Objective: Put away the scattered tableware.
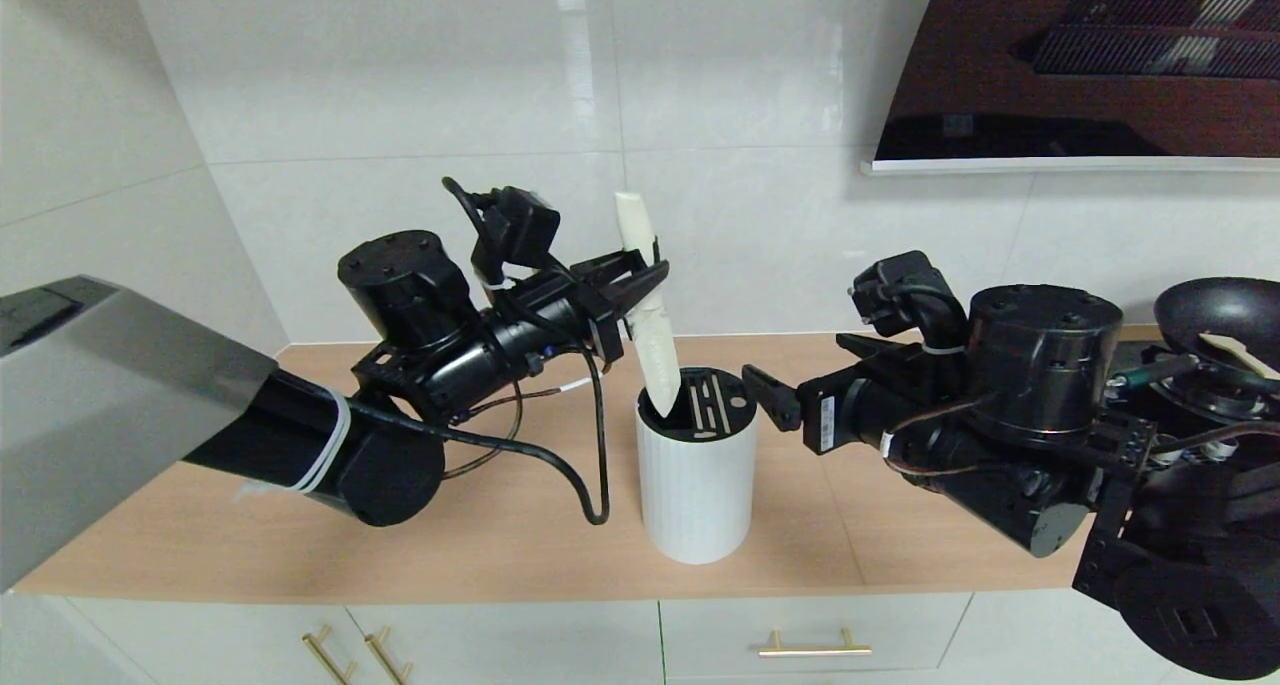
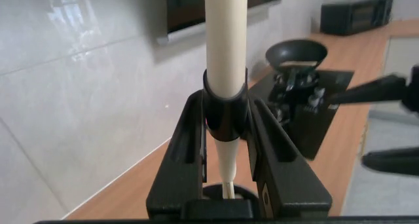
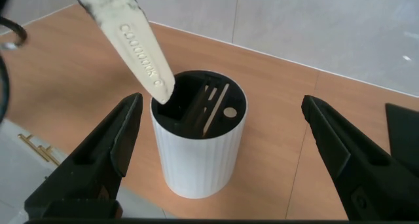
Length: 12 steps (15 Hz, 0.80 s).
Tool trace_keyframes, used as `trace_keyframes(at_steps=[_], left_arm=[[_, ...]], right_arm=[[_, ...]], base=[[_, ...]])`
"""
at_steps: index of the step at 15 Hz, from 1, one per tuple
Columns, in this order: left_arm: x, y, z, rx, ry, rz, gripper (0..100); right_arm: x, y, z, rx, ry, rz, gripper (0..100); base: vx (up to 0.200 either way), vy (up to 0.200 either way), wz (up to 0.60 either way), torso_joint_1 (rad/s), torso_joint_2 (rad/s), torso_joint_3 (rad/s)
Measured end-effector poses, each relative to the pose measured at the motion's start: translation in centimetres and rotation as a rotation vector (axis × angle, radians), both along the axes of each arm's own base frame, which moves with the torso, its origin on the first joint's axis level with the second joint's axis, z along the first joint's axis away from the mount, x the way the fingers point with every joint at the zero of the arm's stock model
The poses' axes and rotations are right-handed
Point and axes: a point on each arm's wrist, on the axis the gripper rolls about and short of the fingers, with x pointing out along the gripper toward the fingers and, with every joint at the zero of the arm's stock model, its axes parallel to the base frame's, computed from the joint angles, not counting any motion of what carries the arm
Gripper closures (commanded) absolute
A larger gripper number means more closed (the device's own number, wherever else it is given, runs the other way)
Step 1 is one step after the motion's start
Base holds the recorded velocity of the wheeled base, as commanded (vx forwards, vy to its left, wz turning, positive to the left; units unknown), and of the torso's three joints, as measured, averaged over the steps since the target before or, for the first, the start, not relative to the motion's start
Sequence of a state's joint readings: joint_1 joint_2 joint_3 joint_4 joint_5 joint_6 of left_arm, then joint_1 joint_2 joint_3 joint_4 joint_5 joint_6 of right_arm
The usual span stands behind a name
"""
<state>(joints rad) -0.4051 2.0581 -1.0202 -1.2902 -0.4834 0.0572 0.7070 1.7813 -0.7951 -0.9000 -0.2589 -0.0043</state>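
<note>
Wooden bench (image 1: pixel 500 555): my left fingers (image 1: pixel 625 290) clamp the cream utensil (image 1: pixel 655 340); I'd lower it straight into a slot of the white ribbed holder (image 1: pixel 697 495), right fingers (image 3: pixel 98 162) apart.

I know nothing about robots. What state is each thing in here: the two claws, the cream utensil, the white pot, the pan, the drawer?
Left claw, shut on the cream utensil.
Cream utensil, held tilted, tip at the top opening of the white holder.
Right claw, open, beside the white holder, holding nothing.
White holder, upright on the counter.
Black pan, sitting on the stove.
Drawer, shut.
</note>
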Motion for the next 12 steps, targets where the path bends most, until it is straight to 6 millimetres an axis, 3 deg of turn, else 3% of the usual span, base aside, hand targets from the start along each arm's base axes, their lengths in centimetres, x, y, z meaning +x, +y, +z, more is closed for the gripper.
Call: trace_keyframes(at_steps=[12], left_arm=[[1.2,-1.4,-3.9,0.035,0.079,0.052,100]], right_arm=[[0.7,0.1,-0.6,-0.012,0.013,-0.012,0]], base=[[0.0,0.0,0.0,0.0,0.0,0.0]])
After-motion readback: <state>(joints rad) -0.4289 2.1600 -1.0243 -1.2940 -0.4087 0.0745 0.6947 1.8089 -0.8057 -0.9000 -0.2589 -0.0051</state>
